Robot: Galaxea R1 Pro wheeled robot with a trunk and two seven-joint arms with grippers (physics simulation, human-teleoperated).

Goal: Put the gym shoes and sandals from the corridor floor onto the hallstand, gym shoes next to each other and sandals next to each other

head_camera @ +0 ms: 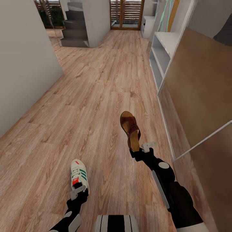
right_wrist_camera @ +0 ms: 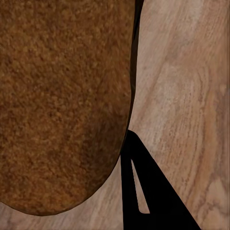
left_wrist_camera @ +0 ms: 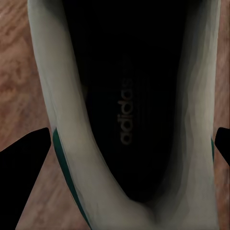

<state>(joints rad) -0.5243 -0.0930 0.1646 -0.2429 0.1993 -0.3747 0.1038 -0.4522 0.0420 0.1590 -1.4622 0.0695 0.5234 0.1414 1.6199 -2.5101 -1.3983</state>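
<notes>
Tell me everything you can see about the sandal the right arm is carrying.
The sandal is brown, leather-looking, with a dark reddish-brown upper strap over the toe end and a lighter, grainy tan-brown footbed. It is held at its heel end by the right end effector, toe pointing away from the robot, above the wood-grain corridor floor. The wrist view shows the footbed's rounded end beside a dark finger. Nothing else touches it.

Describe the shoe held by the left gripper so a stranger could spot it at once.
Start from the wood-plank corridor floor and look toward the near end, at the left gripper. The gym shoe there is gripped at its heel. It is white, laced, green-striped and closed, unlike the open brown sandal held by the right gripper.
</notes>
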